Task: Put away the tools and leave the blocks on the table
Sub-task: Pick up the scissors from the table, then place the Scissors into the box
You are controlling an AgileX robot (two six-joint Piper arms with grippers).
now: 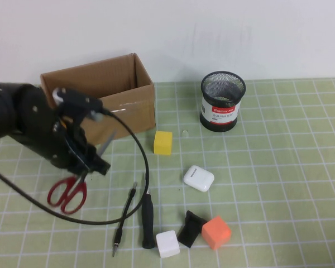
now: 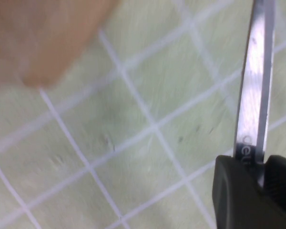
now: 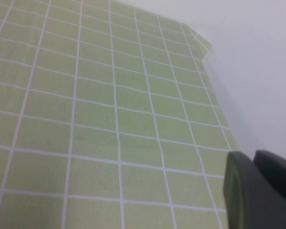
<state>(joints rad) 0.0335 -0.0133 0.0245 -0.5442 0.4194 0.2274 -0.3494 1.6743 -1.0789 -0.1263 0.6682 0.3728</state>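
Observation:
My left gripper is shut on the grey blades of the red-handled scissors, in front of the cardboard box. In the left wrist view the blade runs out from between the black fingers over the green table. The thin black pen-like tool and the black-handled screwdriver lie side by side at the front. The yellow block, white block and orange block rest on the table. My right gripper is shut and holds nothing, above bare grid near the table's edge.
An open cardboard box stands at the back left, and a black mesh cup at the back centre. A white earbud case and a small black wedge lie among the blocks. The left arm's cable loops over the table.

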